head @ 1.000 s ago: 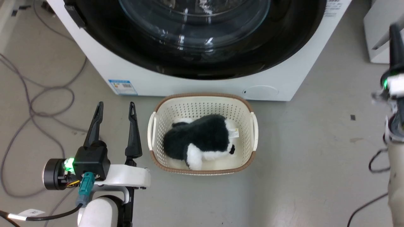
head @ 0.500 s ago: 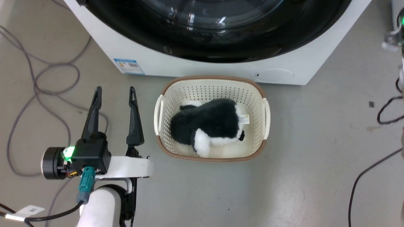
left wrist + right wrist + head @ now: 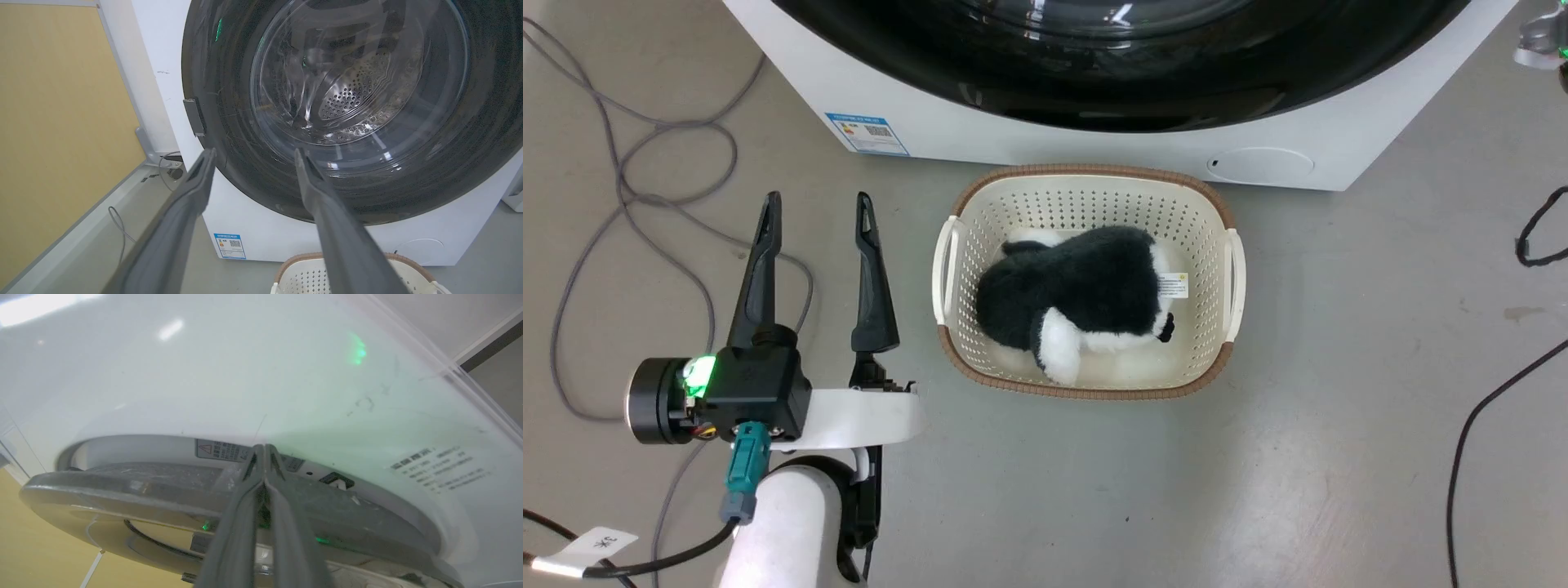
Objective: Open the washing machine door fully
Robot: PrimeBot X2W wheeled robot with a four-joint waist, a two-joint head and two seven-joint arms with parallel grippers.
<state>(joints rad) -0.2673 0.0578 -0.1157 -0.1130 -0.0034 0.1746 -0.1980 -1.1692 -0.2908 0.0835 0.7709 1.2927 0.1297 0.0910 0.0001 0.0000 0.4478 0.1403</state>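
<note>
Obs.: The washing machine [image 3: 1013, 151] fills the top of the head view. The washing machine door [image 3: 1111, 82] is a glossy black arc along the upper edge. In the left wrist view the door sits face-on in the centre and right of frame, with the perforated drum visible through the glass bowl. From that angle it looks flush with the front, or nearly so.

Right hand [image 3: 264, 448]: fingers pressed together with nothing between them. In the right wrist view the tips sit mid-frame at the seam where the door's grey rim meets the white front, next to a warning label. Judgement: the fingers are closed into a thin wedge so they can get behind the rim and lever or hook it outward. I cannot tell whether the door is already cracked open or only seen edge-on.

Left hand [image 3: 817, 198]: lower left of the head view, fingers spread wide, holding nothing and touching nothing. It looks parked clear of the door's swing and aimed at the door's lower left.

A cream basket [image 3: 1086, 171] holding a black-and-white plush toy [image 3: 1078, 302] stands on the floor just in front of the machine, in the centre of the frame. It is probably staged for loading. It sits low, so the door should pass over it.

Status: the opening step is barely begun and the full swing remains. Risk: the tips slipping off the glossy rim.
</note>
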